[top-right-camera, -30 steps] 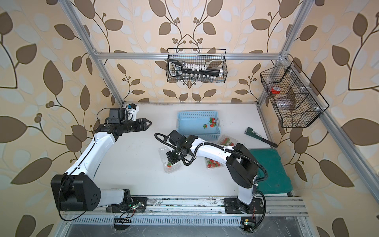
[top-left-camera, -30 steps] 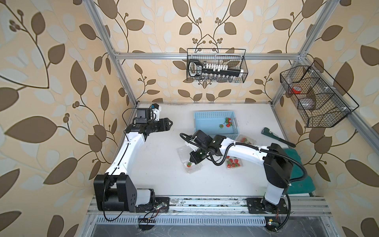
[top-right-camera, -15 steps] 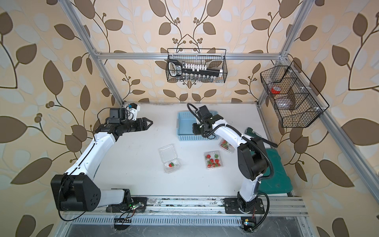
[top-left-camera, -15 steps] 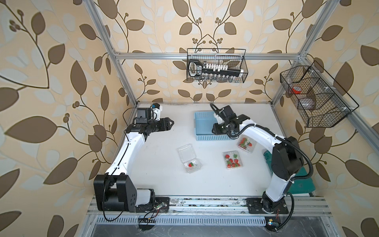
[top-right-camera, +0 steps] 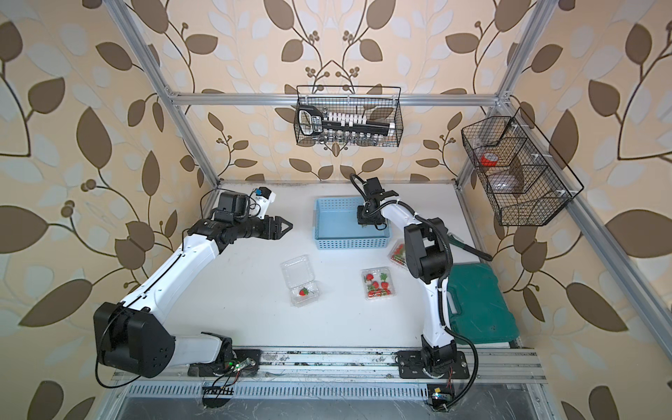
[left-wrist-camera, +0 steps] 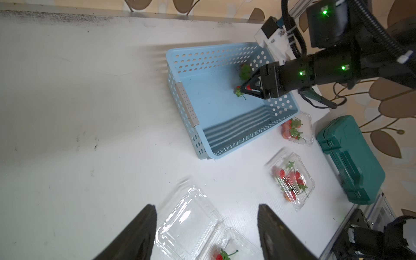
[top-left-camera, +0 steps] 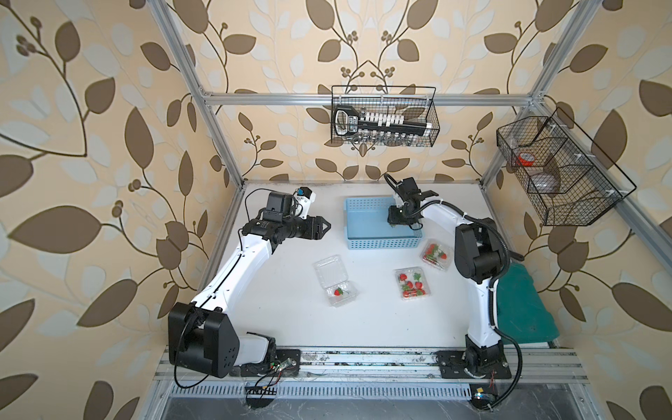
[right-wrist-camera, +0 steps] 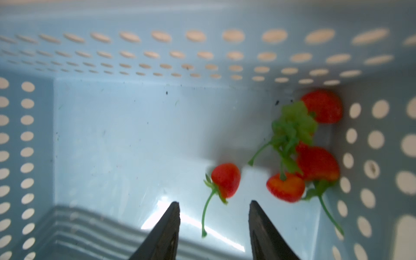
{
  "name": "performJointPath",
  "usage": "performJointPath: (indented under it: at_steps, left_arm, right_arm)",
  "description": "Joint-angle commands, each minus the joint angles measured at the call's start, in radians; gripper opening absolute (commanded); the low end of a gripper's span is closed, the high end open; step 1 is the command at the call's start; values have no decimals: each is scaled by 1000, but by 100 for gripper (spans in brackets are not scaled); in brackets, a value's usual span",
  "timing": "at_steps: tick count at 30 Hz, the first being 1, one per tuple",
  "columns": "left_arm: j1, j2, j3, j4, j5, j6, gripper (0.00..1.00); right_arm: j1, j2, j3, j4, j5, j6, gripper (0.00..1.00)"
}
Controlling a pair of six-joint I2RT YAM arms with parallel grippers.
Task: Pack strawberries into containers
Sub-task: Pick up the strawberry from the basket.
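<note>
Nearest: open container, one strawberry in its tray. Beside it, filled container; behind, second filled container. Farther back, left gripper above the table, jaws spread, empty. Rearmost: right gripper inside blue basket, jaws parted (nothing pinched), loose berry just ahead, three more berries in the corner.

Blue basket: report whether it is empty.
Not empty. The blue basket holds four strawberries, clustered toward one corner in the right wrist view.

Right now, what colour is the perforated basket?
The basket is light blue; the right wrist view shows it best.
</note>
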Motion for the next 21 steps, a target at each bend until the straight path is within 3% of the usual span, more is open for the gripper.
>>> performJointPath:
  at_steps: [1,13,21]
  left_arm:
    - [2,7,-1,-3,-4,27,73]
    - [2,10,5,-9,-2,32,73]
    - [2,5,5,-9,-1,31,72]
  right_arm:
    - [-20,53,58,-4,-43,38,50]
    - [-9,112,95,-46,2,12,50]
    - [32,116,91,-74,67,-24,43]
